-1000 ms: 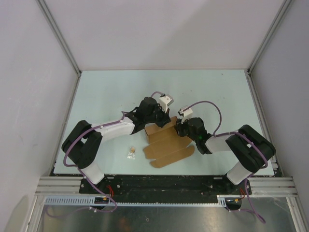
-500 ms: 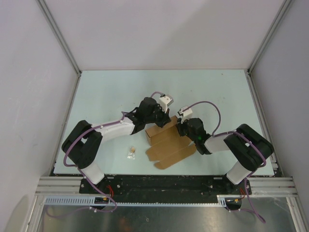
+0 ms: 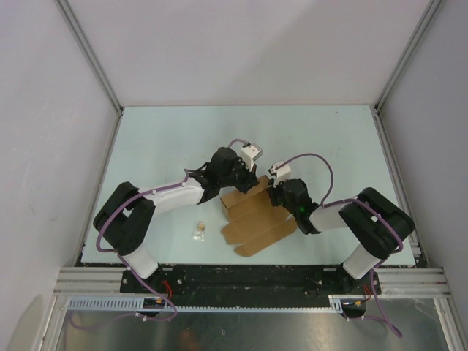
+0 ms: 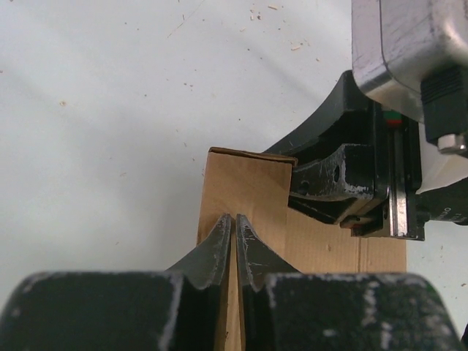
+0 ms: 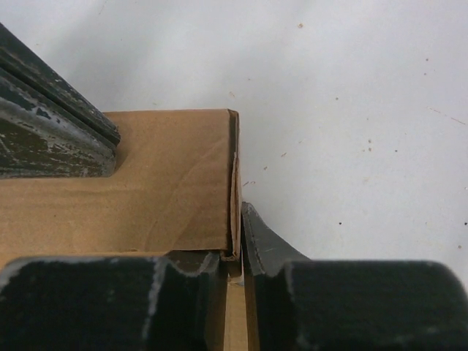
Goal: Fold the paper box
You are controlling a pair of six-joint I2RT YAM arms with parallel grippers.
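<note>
The paper box (image 3: 257, 225) is a brown cardboard sheet lying between the two arms, with its far side panels raised. My left gripper (image 3: 239, 186) is on its far side panel, nearer the far right corner. In the left wrist view the left gripper (image 4: 234, 219) is shut on the top edge of an upright cardboard wall (image 4: 248, 183). My right gripper (image 3: 273, 193) is at the far right side of the sheet. In the right wrist view the right gripper (image 5: 238, 241) is pinched on a doubled cardboard wall (image 5: 161, 175); its left fingertip is hidden under the flap.
A tiny brown scrap (image 3: 198, 229) lies on the pale table (image 3: 161, 139) left of the sheet. White walls and aluminium posts enclose the table on three sides. The two grippers are close together over the cardboard, and the right one (image 4: 344, 175) shows in the left wrist view.
The right gripper has closed onto the cardboard's right wall. The sheet's near part has shifted slightly. The left arm has stayed put.
</note>
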